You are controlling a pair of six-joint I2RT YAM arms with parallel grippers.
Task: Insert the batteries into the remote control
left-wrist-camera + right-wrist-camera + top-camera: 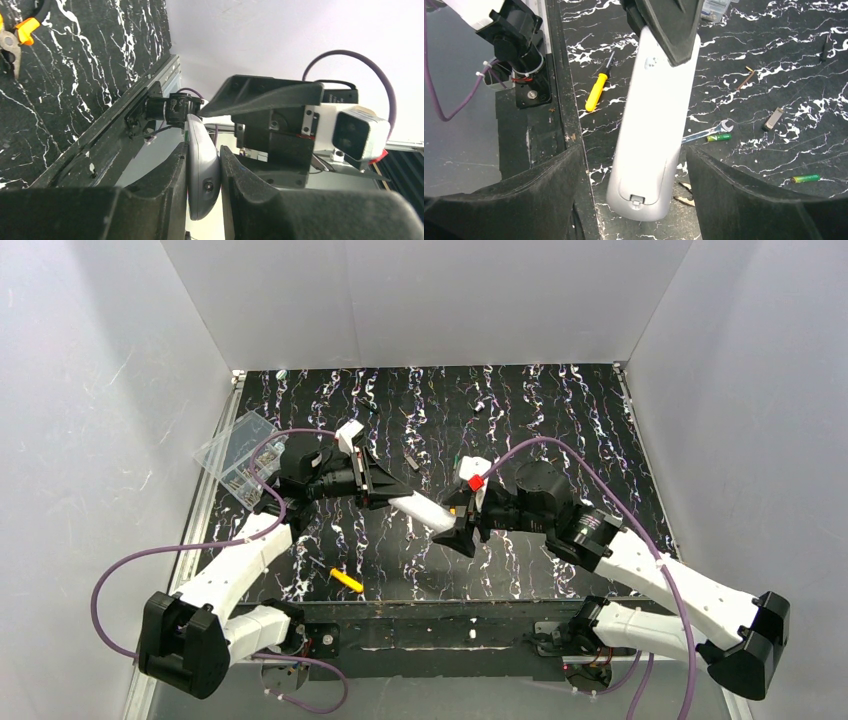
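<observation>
In the right wrist view the far end of the remote control [651, 130] is covered by the jaws of the left gripper [671, 42], and its body hides the tail of a spanner [705, 133] on the worktop [774, 60]. The batteries [719, 137] lying there are too small to pick out from above, where the clear box [234, 454] holds what may be small metal parts, too fine to tell.

Bright, even overhead light; soft shadows; wrist views blur at near edges.
</observation>
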